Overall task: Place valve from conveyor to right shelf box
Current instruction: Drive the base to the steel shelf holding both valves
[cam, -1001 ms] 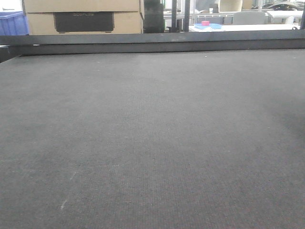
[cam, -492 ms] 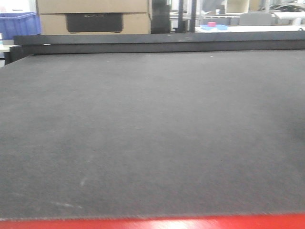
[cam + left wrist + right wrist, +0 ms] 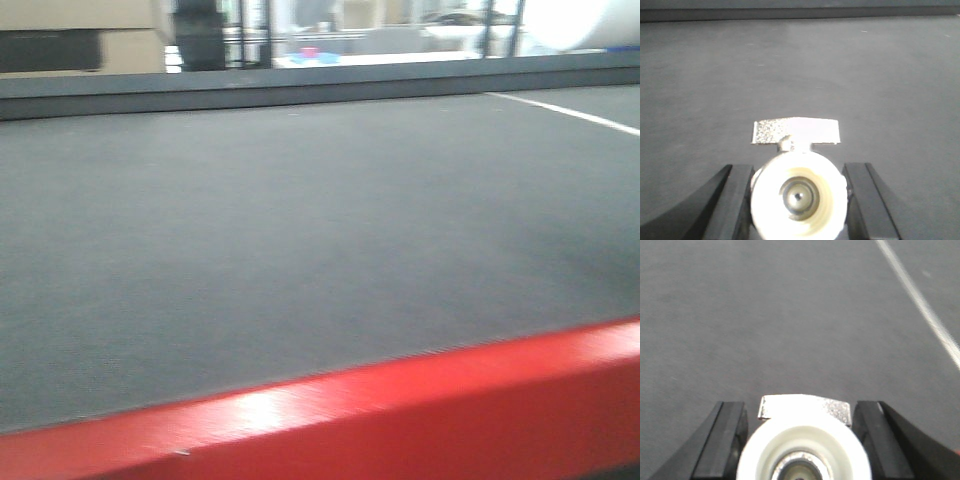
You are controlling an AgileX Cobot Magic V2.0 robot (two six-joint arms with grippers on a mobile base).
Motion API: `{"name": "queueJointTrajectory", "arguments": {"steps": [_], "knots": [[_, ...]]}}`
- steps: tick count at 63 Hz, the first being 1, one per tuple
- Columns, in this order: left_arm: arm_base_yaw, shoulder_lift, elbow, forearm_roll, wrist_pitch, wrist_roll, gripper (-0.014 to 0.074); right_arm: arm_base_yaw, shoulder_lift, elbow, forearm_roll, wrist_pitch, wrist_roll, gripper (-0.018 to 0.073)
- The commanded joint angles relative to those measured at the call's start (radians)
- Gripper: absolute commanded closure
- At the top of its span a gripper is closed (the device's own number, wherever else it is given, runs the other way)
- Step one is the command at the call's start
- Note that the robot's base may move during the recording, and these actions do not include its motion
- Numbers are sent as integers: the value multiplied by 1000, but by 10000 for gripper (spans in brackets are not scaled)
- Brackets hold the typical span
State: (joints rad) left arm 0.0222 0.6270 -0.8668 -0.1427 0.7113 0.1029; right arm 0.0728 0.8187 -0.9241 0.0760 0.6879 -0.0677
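Note:
In the left wrist view a white valve point(image 3: 775, 200) with a silver handle point(image 3: 796, 131) sits end-on between two black fingers point(image 3: 735, 200). My left gripper point(image 3: 798, 196) is shut on it, above the dark grey conveyor point(image 3: 800, 70). The right wrist view shows a second white valve point(image 3: 765, 450) with a silver handle point(image 3: 805, 407). My right gripper point(image 3: 804, 445) is shut on that one, also over the belt point(image 3: 765, 315). The front view shows only the bare conveyor point(image 3: 300, 230); neither gripper appears there. The right shelf box is out of view.
A red edge point(image 3: 400, 410) runs along the belt's near side. A black rail point(image 3: 300, 90) borders the far side. A white line point(image 3: 570, 112) crosses the belt at the right point(image 3: 917, 300). A cardboard box point(image 3: 80, 40) and racks stand behind the rail.
The front view has pulled back and swung right. The red edge came into view and rose, the cardboard boxes slid left, and a white line appeared at the right.

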Motion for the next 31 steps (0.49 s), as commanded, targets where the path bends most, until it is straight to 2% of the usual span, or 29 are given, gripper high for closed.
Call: {"name": "queueJointTrajectory", "arguments": {"steps": [1, 31], "knots": [[3, -7, -5, -12, -49, -2, 707, -3, -14, -9, -10, -69, 0, 722], [3, -7, -5, -12, -49, -2, 707, -3, -14, -9, -10, -69, 0, 722]]}}
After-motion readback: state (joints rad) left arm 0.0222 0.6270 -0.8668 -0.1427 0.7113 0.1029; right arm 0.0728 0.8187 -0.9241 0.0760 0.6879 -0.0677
